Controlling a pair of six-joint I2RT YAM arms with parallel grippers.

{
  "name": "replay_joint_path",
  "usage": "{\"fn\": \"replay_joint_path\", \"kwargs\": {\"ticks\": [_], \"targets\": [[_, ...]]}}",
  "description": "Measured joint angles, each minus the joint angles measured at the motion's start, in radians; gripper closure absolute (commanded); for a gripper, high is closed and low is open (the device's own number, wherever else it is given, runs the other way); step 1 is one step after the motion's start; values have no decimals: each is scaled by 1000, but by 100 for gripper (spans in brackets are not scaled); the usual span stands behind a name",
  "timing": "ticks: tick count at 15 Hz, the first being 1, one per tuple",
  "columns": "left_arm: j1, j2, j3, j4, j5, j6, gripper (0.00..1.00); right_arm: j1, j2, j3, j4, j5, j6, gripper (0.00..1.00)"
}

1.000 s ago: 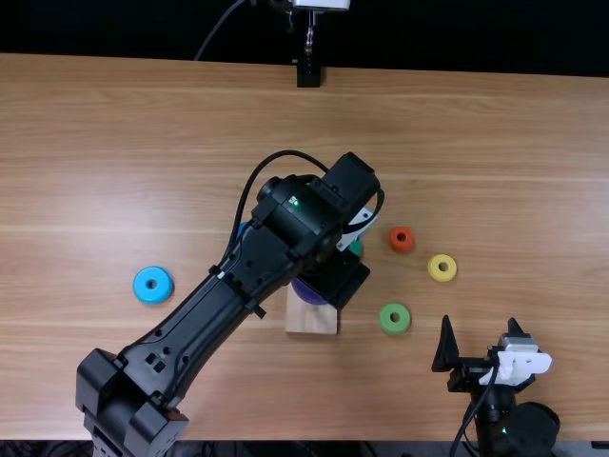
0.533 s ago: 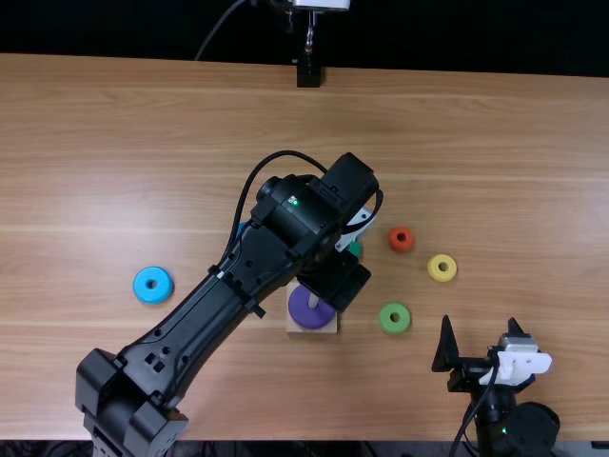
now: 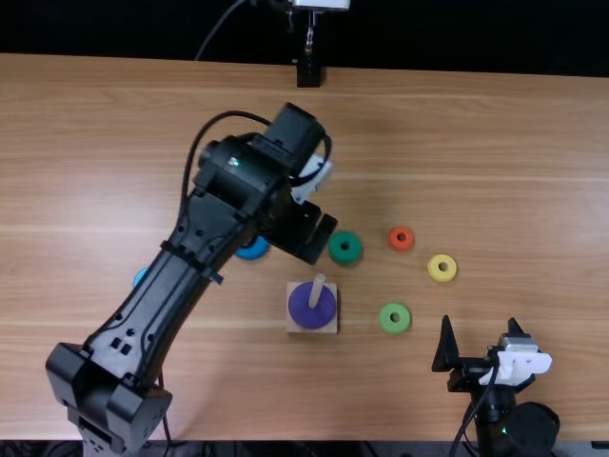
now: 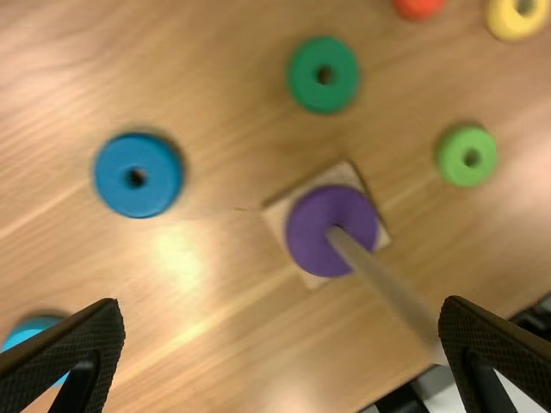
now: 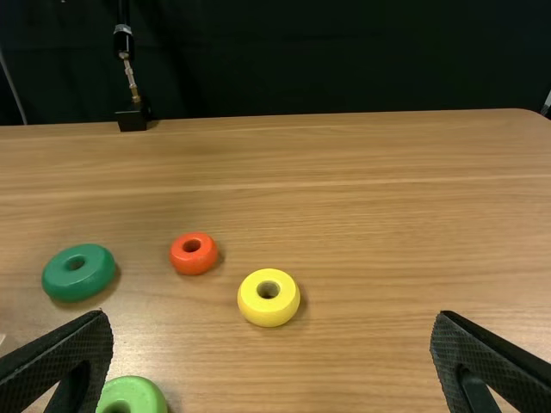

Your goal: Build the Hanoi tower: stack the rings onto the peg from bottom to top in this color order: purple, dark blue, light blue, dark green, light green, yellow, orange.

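Observation:
The purple ring lies around the peg on its square wooden base. My left gripper is up and behind the base; in the left wrist view my left gripper is open, the peg leaning across that view. The dark blue ring and light blue ring are partly under the left arm. Loose rings are dark green, light green, yellow and orange-red. My right gripper stands open at front right; from its wrist, my right gripper holds nothing.
The left arm stretches diagonally over the left half of the table. A black stand is at the far edge. The right arm sits at the near right edge, close to the light green and yellow rings.
The purple ring has come to lie lower on the peg, at the base. My left gripper has then moved left and toward the far side, uncovering the peg and the dark green ring. The right arm is unmoved.

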Motion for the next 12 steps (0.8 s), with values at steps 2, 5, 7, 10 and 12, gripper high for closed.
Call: {"fn": "replay_joint_path", "kwargs": {"ticks": [2, 5, 7, 10, 12], "targets": [[33, 0, 0, 0, 0, 1, 0, 0, 0, 0, 0, 0, 0, 0], [82, 3, 0, -9, -10, 3, 0, 0, 0, 0, 1, 0, 0, 0], [119, 40, -1, -9, -58, 4, 0, 0, 0, 0, 1, 0, 0, 0], [126, 121, -3, -9, -94, 4, 0, 0, 0, 0, 0, 0, 0, 0], [126, 154, -24, -5, -102, 4, 0, 0, 0, 0, 0, 0, 0, 0]]}}
